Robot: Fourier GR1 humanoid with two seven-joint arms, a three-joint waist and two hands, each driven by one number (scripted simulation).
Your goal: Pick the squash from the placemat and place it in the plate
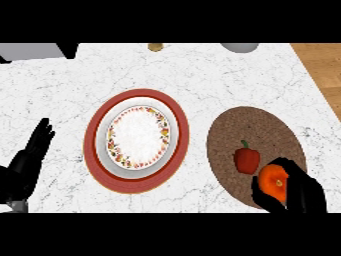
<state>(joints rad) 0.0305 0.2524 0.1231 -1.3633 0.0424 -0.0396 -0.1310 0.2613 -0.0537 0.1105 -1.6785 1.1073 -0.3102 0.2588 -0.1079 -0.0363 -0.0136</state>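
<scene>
An orange squash (273, 181) sits at the near edge of the round brown woven placemat (258, 127), and my right hand (302, 195) is curled round it from the right and below. A red bell pepper (247, 158) lies on the placemat just left of the squash. The plate (171, 131) is red-rimmed with a white, flower-patterned centre and lies at the counter's middle, left of the placemat. My left hand (24, 167) rests open at the lower left, fingers pointing up, well away from the plate.
The white marble counter (62, 90) ends at the right against a wooden floor (335, 70). At the far edge stand a grey appliance (29, 51), a small yellowish object (156, 47) and a pale round vessel (239, 47).
</scene>
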